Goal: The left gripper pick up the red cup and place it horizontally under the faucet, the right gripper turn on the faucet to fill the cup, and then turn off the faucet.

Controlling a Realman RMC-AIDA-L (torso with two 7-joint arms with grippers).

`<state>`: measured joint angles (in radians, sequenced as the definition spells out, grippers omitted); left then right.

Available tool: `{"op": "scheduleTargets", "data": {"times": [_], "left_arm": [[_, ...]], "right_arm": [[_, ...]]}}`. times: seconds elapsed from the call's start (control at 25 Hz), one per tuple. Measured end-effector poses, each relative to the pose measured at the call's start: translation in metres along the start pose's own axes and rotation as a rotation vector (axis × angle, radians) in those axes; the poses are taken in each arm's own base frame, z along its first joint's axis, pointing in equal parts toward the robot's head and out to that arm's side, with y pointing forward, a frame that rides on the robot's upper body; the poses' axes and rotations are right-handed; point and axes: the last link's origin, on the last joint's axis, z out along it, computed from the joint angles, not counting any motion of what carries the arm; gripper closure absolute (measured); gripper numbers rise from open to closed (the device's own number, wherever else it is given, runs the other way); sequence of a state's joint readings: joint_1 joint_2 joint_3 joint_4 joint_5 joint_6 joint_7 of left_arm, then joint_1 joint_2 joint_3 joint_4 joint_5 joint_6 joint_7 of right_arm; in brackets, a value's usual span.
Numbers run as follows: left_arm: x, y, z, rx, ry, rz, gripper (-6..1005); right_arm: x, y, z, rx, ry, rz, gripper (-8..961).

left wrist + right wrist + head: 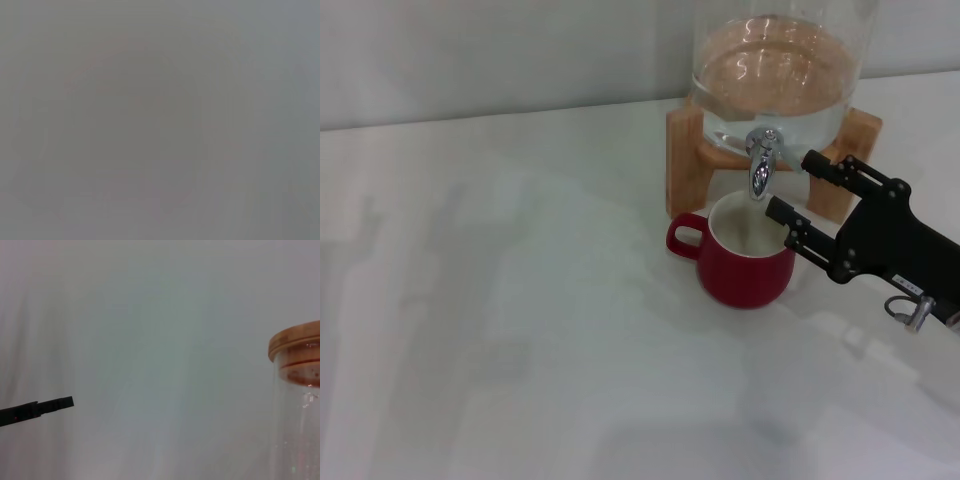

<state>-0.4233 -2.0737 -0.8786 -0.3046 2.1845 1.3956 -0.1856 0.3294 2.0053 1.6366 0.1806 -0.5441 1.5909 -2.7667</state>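
With the red cup point(745, 262) set upright under the faucet point(761, 165) and the right gripper point(798, 190) held part open, empty, just beside it, the cup's rim could be clipped and knocked off-line; left gripper not seen.

A clear glass jar point(775, 75) holding water sits at the upper right of the head view, cradled in a wooden stand point(685, 150) on a white table point(500, 320). In the right wrist view, its wooden lid point(296, 347) shows at the right edge.
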Motion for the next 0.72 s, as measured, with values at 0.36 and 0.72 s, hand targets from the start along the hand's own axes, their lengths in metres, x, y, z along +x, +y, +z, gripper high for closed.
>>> {"op": "scheduleTargets", "data": {"times": [0.36,0.72], "left_arm": [[0.0004,0.0005,-0.0004,0.001,0.003,-0.004,112],[0.0016,0.0002,-0.0015,0.002,0.012,-0.004,112]], "right_arm": [[-0.0012,-0.0048,-0.0002,0.029,-0.006,-0.026,336],[-0.0022,-0.0081,0.0009,0.043,-0.011,-0.033,336]]}}
